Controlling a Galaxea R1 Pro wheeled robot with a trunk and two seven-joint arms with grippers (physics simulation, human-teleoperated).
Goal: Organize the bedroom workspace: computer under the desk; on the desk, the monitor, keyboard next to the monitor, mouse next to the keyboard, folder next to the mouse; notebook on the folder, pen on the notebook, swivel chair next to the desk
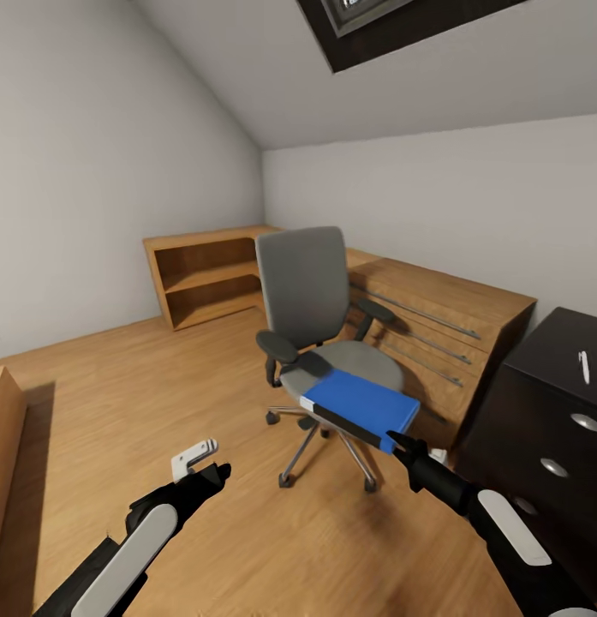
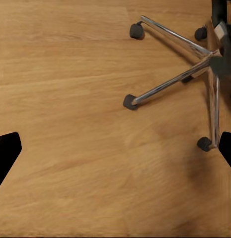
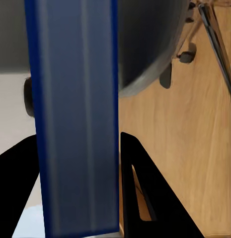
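Folder, flat and bright blue with a black spine strip (image 1: 361,408), is held above the seat of the grey swivel chair (image 1: 308,296), jutting past the seat's front edge. The right tool (image 1: 399,445) is at that near edge; in the right wrist view its two dark fingers (image 3: 145,193) stand either side of the blue edge (image 3: 78,119), apparently closed on it. I judge the pickup to be in hand, with the folder already lifted clear. The left tool (image 1: 214,474) hangs spread and empty over the wooden floor (image 2: 70,124), near the chair's chrome star base (image 2: 194,64).

Right of the chair stands the glossy black desk with its dark drawer unit (image 1: 546,403), and a thin whitish pen (image 1: 583,367) lies on its top. A light wooden drawer chest (image 1: 435,326) sits behind the chair.

Judging from this, nearly everything remains: folder to the desk, notebook and pen stacked, chair positioned. No writing is readable.
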